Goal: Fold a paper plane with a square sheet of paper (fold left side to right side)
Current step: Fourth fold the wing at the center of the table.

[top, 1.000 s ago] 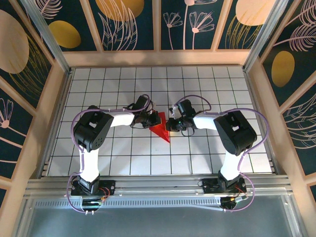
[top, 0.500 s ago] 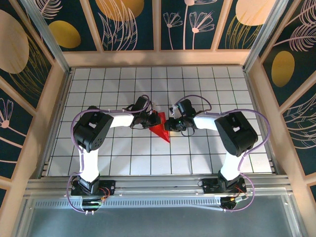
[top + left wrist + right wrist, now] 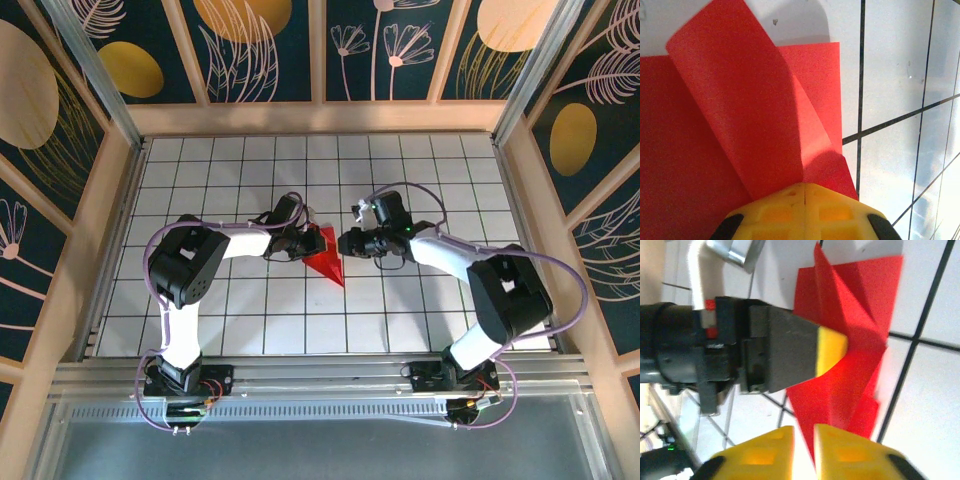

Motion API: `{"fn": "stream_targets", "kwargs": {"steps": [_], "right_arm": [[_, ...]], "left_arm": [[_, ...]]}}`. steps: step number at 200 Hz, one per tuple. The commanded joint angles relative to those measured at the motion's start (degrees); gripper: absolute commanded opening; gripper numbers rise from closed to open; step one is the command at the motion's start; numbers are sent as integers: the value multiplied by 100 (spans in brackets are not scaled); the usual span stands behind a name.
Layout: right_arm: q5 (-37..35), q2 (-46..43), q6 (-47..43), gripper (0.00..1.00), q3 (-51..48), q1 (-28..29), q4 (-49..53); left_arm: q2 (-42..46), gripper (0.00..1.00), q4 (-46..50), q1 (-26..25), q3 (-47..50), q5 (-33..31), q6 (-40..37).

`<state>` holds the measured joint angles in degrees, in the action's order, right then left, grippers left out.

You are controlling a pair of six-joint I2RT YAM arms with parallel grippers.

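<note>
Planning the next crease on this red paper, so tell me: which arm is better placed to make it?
Probably the right. The left gripper is shut, tips pinning the red paper; the right gripper sits free beside its edge, jaws slightly apart.

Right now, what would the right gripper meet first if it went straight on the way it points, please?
Most likely the red paper: its edge lies just ahead of the fingers of the right gripper. Behind it sits the left gripper, shut on the paper. Height is unclear, so it might skim over.
</note>
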<state>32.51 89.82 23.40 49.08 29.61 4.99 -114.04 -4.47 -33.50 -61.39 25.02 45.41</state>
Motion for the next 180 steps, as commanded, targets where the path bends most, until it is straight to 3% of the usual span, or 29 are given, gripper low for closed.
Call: {"fn": "stream_targets", "kwargs": {"steps": [1, 20, 180], "right_arm": [[745, -158, 197, 7, -375, 77, 4], [1037, -79, 378, 0, -577, 195, -292], [950, 583, 567, 0, -1089, 379, -1075]], "left_arm": [[-139, 1, 495, 21, 209, -392, -88], [-138, 1, 508, 19, 197, -403, -100], [-142, 1, 585, 19, 136, -392, -146]]}}
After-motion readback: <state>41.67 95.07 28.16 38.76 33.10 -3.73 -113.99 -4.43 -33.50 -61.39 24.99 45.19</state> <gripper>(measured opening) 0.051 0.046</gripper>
